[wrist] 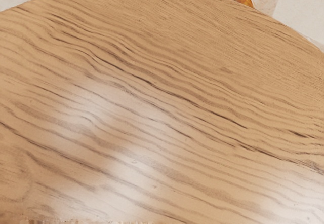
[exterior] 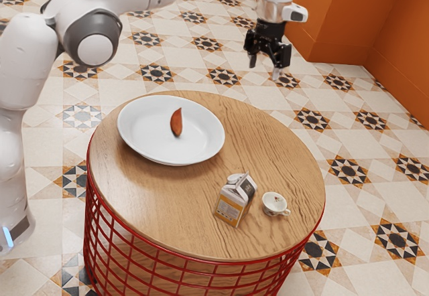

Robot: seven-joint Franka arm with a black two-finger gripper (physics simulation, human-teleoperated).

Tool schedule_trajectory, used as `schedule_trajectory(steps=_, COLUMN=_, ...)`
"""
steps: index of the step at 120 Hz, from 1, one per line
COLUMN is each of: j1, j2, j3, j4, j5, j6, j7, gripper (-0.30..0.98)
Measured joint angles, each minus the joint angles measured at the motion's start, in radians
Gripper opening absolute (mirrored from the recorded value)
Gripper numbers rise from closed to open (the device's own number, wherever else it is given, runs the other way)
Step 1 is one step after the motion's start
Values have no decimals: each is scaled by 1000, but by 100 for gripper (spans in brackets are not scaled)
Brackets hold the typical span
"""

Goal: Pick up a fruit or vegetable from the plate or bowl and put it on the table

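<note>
High above the far part of the round wooden table (exterior: 268, 142), my gripper (exterior: 265, 68) stands open, its two fingertips apart with nothing seen between them. A reddish-brown, pointed vegetable (exterior: 176, 122), like a sweet potato, lies in the wide white plate (exterior: 137, 135). The plate is lower than my hand and toward the exterior view's left, well away from the fingers. The wrist view has the bare wooden tabletop (wrist: 167, 102) and its curved edge under my hand.
A small milk carton (exterior: 231, 204) stands near the table's front, with a white cup (exterior: 273, 204) beside it toward the exterior view's right. Red wire mesh (exterior: 181, 269) forms the table's side. Patterned floor tiles surround it, and an orange wall (exterior: 335, 15) rises behind.
</note>
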Motion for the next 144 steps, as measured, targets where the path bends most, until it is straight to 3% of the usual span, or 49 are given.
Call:
schedule_trajectory(steps=12, j1=-1, j2=-15, j3=17, j4=-21, j5=-87, j6=-2, j7=-136, gripper=69)
schedule_trajectory(steps=21, j1=-3, j2=-64, j3=23, j4=-71, j5=-118, j6=-24, j7=-235, gripper=69)
schedule_trajectory(steps=30, j1=-7, j2=-95, j3=38, j4=-85, j5=-85, j6=-69, j7=-336, gripper=69)
schedule_trajectory(steps=45, j1=-52, j2=-104, j3=33, j4=-118, j5=56, j6=-118, j7=-496, gripper=69)
schedule_trajectory(steps=57, j1=-141, j2=-102, j3=30, j4=-156, j5=206, j6=-135, j7=-625, gripper=69)
schedule_trajectory(steps=68, j1=-155, j2=-138, j3=29, j4=-210, j5=273, j6=-113, j7=-738, gripper=69)
schedule_trajectory(steps=107, j1=-147, j2=-523, j3=50, j4=-694, j5=322, j6=94, j7=-1075, gripper=69)
schedule_trajectory(steps=144, j1=-147, j2=-601, j3=57, j4=-876, j5=324, j6=242, j7=-1296, gripper=69)
